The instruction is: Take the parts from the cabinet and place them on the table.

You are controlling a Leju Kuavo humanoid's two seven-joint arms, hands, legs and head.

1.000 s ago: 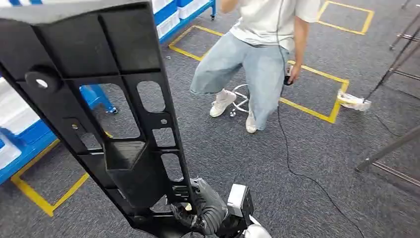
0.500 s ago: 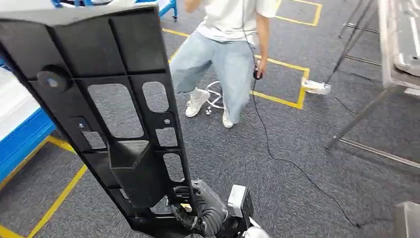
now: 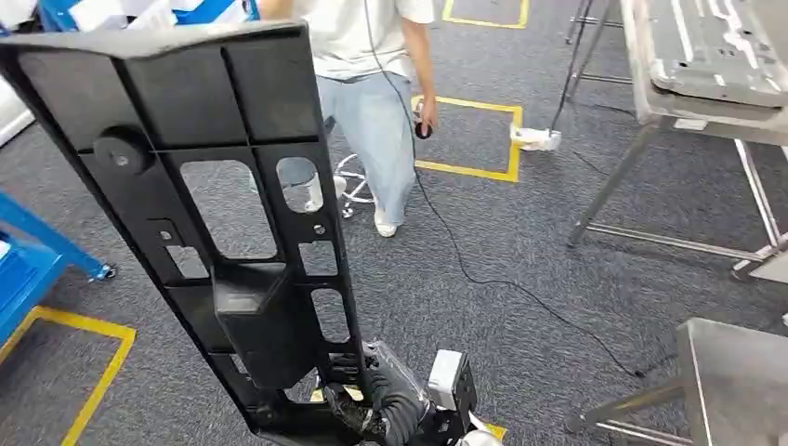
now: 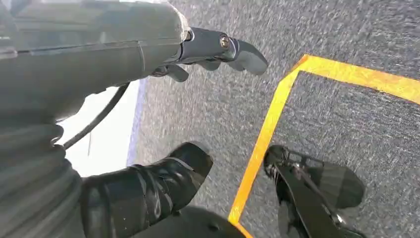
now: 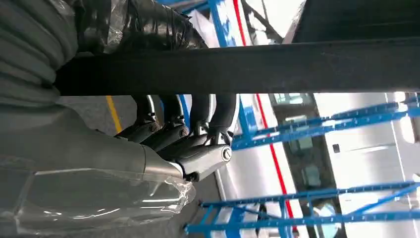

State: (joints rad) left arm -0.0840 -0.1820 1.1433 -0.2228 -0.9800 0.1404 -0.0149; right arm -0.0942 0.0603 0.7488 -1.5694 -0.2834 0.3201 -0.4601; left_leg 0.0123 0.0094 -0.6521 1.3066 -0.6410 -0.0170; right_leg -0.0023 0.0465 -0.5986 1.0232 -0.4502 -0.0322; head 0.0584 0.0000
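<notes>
A long black plastic part (image 3: 232,186) with ribs and cut-out windows stands almost upright in front of me, its top tilted to the left. My right hand (image 3: 381,409) grips its lower end. In the right wrist view the dark fingers (image 5: 198,119) curl around the part's edge (image 5: 297,64). My left hand (image 4: 124,54) hangs over the grey carpet with its fingers (image 4: 233,49) apart from the thumb and nothing in it. A metal table (image 3: 650,102) stands at the far right with grey sheet parts (image 3: 715,46) on it.
A person (image 3: 362,84) in a white shirt and pale jeans stands ahead by a stool, holding something on a black cable (image 3: 483,279) that trails across the carpet. A blue rack frame (image 3: 37,251) is at left. A second metal surface (image 3: 734,381) lies at lower right. Yellow tape (image 3: 465,172) marks the floor.
The whole view has swung to the right: the person and blue racks slid left, and the metal table came into sight. The black part stays in my right hand.
</notes>
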